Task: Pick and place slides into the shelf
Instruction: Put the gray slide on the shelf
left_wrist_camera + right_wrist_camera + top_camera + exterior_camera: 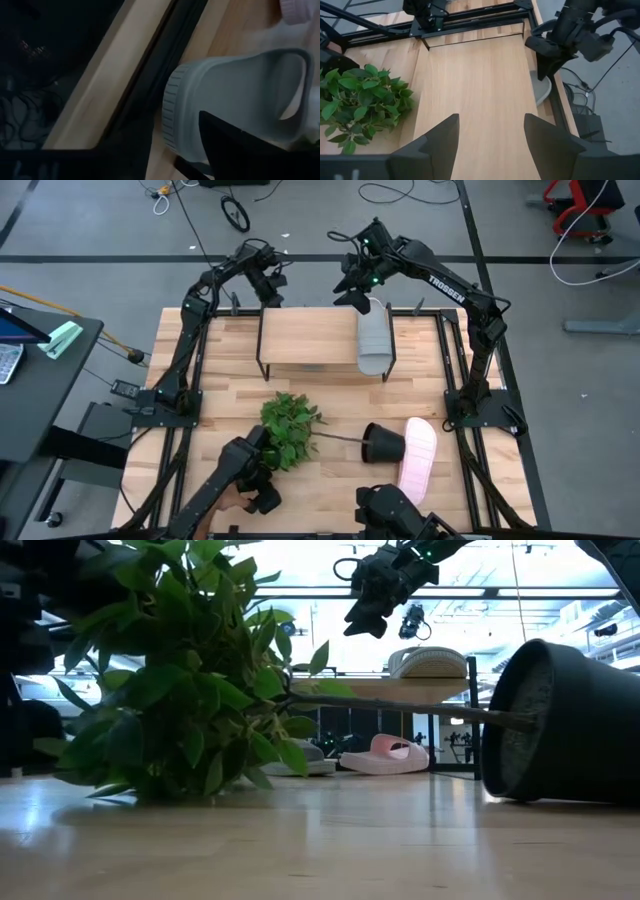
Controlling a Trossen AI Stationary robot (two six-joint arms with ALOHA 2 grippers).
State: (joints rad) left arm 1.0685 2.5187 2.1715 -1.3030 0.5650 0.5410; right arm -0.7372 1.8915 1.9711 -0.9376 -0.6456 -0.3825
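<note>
The shelf (305,338) stands at the table's far middle. One grey slide (374,340) lies along the right end of its top board, also in the low view (430,662). Under the shelf, a pink slide (385,755) and a second grey slide (305,762) rest on the table. Another pink slide (417,455) lies near the table's near right. My right gripper (490,145) is open and hovers above the board's far edge, just left of the grey slide on top. My left gripper (268,285) is at the shelf's far left corner, close over the lower grey slide (240,100).
A black plant pot (383,443) lies tipped on its side at the near middle, its stem and leafy plant (290,430) stretching left. The board's left and middle part (475,90) is bare. Black frame rails run along the table's sides.
</note>
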